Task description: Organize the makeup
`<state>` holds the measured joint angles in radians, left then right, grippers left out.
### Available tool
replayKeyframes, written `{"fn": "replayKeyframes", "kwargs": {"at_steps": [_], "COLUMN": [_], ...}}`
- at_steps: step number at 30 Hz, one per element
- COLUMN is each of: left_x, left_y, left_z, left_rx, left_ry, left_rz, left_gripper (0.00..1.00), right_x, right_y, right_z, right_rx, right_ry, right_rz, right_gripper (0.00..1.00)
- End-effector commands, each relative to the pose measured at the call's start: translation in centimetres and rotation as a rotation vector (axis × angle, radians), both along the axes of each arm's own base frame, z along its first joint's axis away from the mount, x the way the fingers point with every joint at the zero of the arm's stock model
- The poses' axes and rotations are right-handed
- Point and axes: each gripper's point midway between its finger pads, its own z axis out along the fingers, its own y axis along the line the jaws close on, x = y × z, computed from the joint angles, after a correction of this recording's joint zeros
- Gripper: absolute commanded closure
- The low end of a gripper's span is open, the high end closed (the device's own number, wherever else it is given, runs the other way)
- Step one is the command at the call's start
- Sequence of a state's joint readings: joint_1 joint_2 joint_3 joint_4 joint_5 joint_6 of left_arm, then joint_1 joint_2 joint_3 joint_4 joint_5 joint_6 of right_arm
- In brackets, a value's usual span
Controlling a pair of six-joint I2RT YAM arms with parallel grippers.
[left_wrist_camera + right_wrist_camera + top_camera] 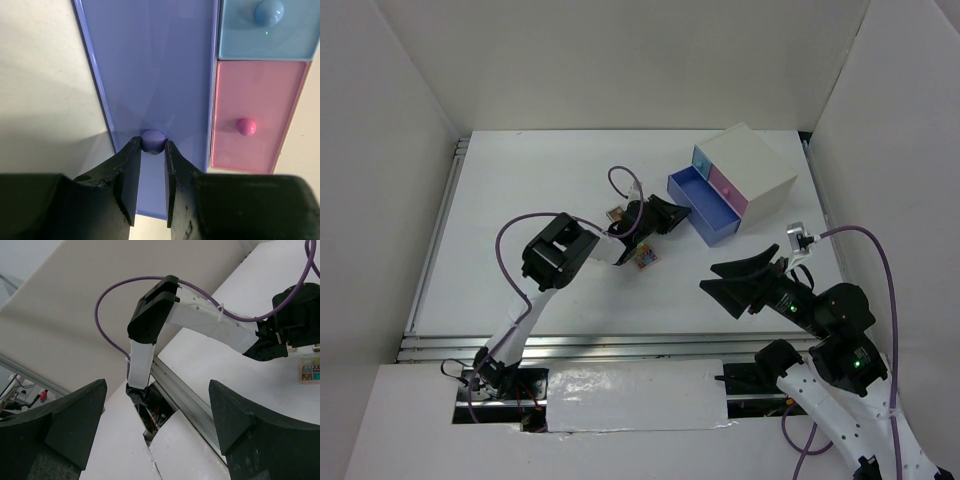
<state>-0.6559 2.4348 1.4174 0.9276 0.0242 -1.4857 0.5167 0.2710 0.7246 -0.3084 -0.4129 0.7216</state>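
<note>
My left gripper (682,212) is shut on the round knob (153,140) of the purple drawer (155,65), which stands pulled out of the white box (760,165) and looks empty. A multicoloured eyeshadow palette (645,260) lies on the table just under my left arm; it also shows in the right wrist view (310,371). A small brownish palette (616,214) lies beside the left wrist, partly hidden. My right gripper (708,277) is wide open and empty, held above the table's near right part, apart from everything. The lipstick and tubes are out of view.
The box also has a shut pale blue drawer (265,35) and a shut pink drawer (255,115) beside the purple one. White walls close in the table on three sides. A metal rail (570,343) runs along the near edge.
</note>
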Motion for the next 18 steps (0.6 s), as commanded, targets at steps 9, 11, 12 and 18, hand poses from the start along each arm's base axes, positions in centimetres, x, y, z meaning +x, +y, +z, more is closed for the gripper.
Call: {"fn": "replayKeyframes", "kwargs": {"at_steps": [9, 11, 12, 18], "left_x": [-0.4, -0.7, -0.4, -1.1], "left_y": [2.2, 2.6, 3.0, 3.7], "left_z": [5.8, 5.5, 5.3, 4.8], "left_rx": [0.001, 0.000, 0.004, -0.007], "left_ry": [-0.133, -0.124, -0.122, -0.109], "left_rz": [0.029, 0.034, 0.059, 0.066], "left_gripper": [0.81, 0.80, 0.79, 0.74], "right_x": [0.5, 0.7, 0.7, 1.1], "right_y": [0.9, 1.0, 1.0, 1.4], "right_z": [1.0, 0.9, 0.9, 0.4], "right_rx": [0.028, 0.029, 0.029, 0.033], "right_ry": [-0.016, -0.012, -0.010, 0.014], "right_rz": [0.034, 0.034, 0.036, 0.047], "right_gripper": [0.10, 0.10, 0.10, 0.10]}}
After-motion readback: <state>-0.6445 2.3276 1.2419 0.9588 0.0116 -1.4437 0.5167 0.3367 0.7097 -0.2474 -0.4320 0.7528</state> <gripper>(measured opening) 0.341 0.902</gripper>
